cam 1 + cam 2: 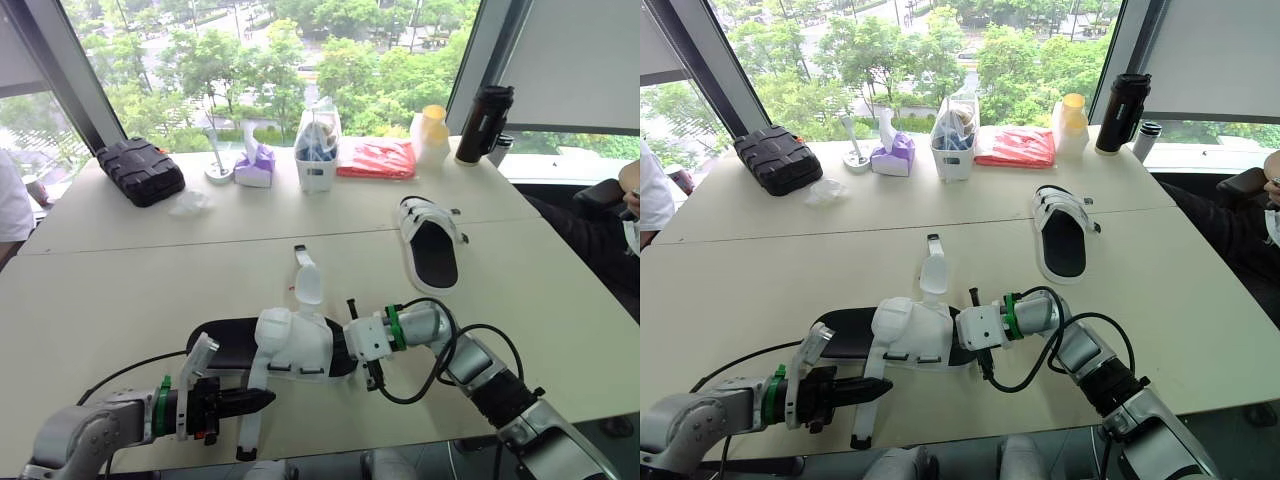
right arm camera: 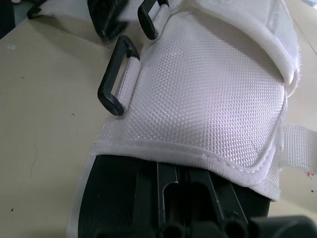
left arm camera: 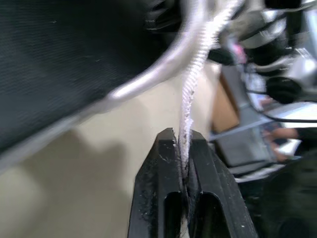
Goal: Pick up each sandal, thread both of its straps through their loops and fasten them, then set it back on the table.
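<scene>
The near sandal (image 1: 292, 345), white upper on a black sole, lies across the table's front. My left gripper (image 1: 266, 399) is shut on one of its white straps (image 3: 190, 89), which hangs from the upper toward the table edge. The other strap (image 1: 306, 281) lies loose, pointing away from me. My right gripper (image 2: 185, 187) is at the sandal's right end, its fingers close together on the black footbed under the upper. Black loops (image 2: 117, 79) stand along the upper's side. A second sandal (image 1: 430, 245) lies farther right.
Along the far edge stand a black case (image 1: 140, 170), a tissue pack (image 1: 255, 165), a white container (image 1: 317, 152), a red bag (image 1: 378, 158), a yellow cup (image 1: 432, 128) and a black bottle (image 1: 484, 122). A person (image 1: 625, 205) sits at the right.
</scene>
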Controlling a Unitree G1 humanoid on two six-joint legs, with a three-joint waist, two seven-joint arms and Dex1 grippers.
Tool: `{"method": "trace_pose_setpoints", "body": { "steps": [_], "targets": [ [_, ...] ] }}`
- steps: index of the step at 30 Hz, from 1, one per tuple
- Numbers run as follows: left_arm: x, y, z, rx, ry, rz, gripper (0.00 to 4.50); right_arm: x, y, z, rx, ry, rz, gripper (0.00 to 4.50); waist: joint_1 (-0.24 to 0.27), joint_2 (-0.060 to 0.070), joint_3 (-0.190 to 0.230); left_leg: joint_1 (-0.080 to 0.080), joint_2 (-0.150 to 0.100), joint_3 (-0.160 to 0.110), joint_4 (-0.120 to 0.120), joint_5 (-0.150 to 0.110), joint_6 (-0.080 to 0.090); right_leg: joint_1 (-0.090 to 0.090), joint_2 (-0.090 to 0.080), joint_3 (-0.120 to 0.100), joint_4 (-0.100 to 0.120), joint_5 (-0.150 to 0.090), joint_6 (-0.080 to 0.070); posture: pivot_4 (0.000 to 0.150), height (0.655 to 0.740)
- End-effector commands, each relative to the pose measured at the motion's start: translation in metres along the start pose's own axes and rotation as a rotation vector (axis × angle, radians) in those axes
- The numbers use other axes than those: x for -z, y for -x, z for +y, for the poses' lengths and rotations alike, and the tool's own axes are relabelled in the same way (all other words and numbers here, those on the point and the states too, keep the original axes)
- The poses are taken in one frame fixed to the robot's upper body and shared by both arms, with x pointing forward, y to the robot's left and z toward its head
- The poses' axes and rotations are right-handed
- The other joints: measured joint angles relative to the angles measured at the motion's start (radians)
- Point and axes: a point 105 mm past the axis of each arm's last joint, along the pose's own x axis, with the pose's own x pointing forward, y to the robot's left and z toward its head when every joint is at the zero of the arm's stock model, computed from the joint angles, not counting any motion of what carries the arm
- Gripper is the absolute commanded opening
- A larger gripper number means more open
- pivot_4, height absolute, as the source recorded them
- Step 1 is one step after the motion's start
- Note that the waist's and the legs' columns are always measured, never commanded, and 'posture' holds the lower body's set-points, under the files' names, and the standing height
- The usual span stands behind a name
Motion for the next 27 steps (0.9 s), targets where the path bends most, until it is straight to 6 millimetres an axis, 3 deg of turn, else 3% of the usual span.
{"method": "trace_pose_setpoints", "body": {
  "steps": [1,5,7,12,18,27],
  "targets": [
    [-0.016,0.003,-0.021,0.091,-0.021,-0.004,0.04,0.020,0.000,0.015,-0.056,-0.043,0.087,0.00,-0.001,0.000,0.000,0.000,0.000,0.000,0.000,0.000,0.000,0.000,0.000,0.000,0.000,0.000,0.000,0.150,0.7400],
    [-0.056,0.007,-0.036,0.208,-0.004,-0.075,0.04,0.020,0.000,0.014,-0.054,-0.039,0.090,0.00,0.001,0.000,0.001,0.000,0.000,-0.001,0.000,0.000,0.000,0.000,0.000,-0.001,0.000,0.000,0.000,0.150,0.7400],
    [-0.067,0.006,-0.040,0.234,-0.024,-0.066,0.04,0.021,0.000,0.013,-0.055,-0.038,0.091,0.00,-0.001,-0.001,0.001,0.000,0.000,-0.002,0.000,0.000,0.000,0.000,0.000,-0.002,0.000,0.000,0.000,0.150,0.7400],
    [-0.101,-0.007,-0.024,0.195,-0.118,-0.118,0.04,0.021,-0.001,0.013,-0.054,-0.032,0.094,0.00,-0.003,-0.001,0.001,0.000,-0.001,-0.002,-0.001,0.000,-0.001,0.000,0.000,-0.002,0.000,0.000,0.000,0.150,0.7400],
    [-0.104,-0.021,-0.001,0.174,-0.123,-0.105,0.04,0.020,-0.002,0.012,-0.050,-0.030,0.094,0.00,-0.003,-0.001,0.002,0.000,-0.001,-0.002,-0.002,0.001,-0.001,0.000,0.000,-0.002,0.000,0.000,0.000,0.150,0.7400],
    [-0.107,-0.032,0.003,0.218,-0.111,-0.114,0.04,0.021,0.001,0.014,-0.055,-0.029,0.102,0.00,-0.004,-0.002,0.002,0.000,-0.001,-0.002,-0.002,0.001,-0.001,0.000,0.000,-0.002,0.000,0.001,0.001,0.150,0.7400]
  ]
}}
